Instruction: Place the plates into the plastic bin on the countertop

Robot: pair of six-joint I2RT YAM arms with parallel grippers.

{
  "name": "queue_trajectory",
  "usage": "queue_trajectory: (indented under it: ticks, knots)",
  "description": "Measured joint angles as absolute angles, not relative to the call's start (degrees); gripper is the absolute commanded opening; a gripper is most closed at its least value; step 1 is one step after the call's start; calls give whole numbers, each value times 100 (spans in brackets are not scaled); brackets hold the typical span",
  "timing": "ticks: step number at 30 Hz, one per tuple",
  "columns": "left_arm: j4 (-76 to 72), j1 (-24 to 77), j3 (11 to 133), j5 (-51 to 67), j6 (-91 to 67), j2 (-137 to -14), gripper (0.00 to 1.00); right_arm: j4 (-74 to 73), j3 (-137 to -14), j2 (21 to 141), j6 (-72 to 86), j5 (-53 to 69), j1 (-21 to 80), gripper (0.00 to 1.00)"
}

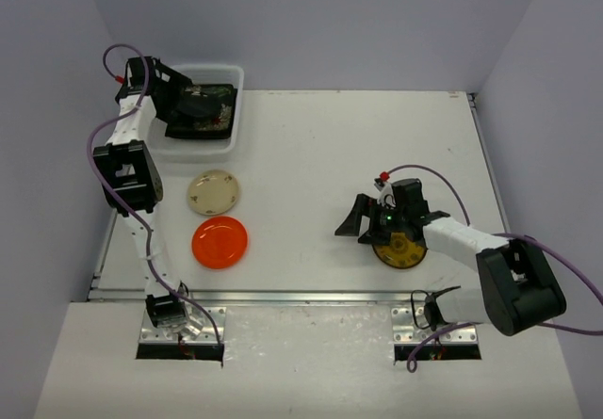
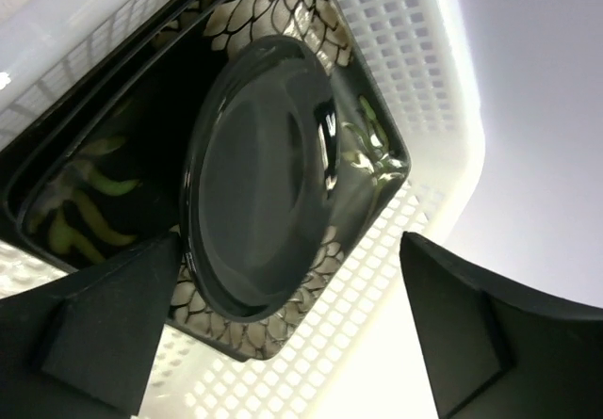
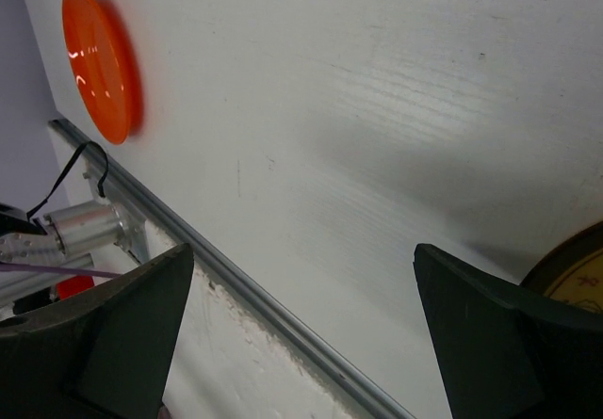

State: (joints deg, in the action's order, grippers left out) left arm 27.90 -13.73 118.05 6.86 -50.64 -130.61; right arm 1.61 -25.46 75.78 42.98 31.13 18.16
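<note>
The plastic bin [image 1: 236,82] stands at the countertop's [image 1: 320,146] far left. In it a black round plate [image 2: 264,174] lies tilted on a stack of dark square plates, the top one floral [image 2: 273,5]. My left gripper [image 2: 290,249] hangs open over the bin, its fingers either side of the black plate's rim and holding nothing. A cream plate [image 1: 213,192] and an orange plate [image 1: 220,241] lie on the countertop near the left arm. My right gripper [image 1: 366,229] is open and empty, low over the countertop beside the yellow-patterned plate [image 1: 400,249], which the wrist partly hides.
The metal rail [image 3: 245,292] runs along the front edge, close under my right gripper [image 3: 301,254]. The bin's perforated wall [image 2: 396,52] rises around the stacked plates. Grey walls close in the left, right and back sides.
</note>
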Motion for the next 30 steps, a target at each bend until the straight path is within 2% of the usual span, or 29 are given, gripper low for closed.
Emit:
queue_trajectory:
  ticks: [9,15,20,25,29,30]
  knots:
    - [3240,-1285,11949,888,-4808,-13376,100,310,-3377,8789,4448,2770,3145,99]
    - [3728,-1237,12869,1103,-4593,-13977,100,391,-4369,9775,4623,2588,3869,99]
    - [3883,-1229,12756,1120,-4468,-13908,100,538,-4995,10435,4880,2701,4261,99]
    - [3746,-1229,11573,610,-4370,-12900,100,945,-5657,11146,5277,2928,4501,97]
    - [3721,-1232,10779,194,-4341,-11441,100,1271,-6370,11805,5589,3011,4714,86]
    - [3431,-1232,10365,142,-4329,-10887,100,1307,-6554,11965,5677,3003,4765,78]
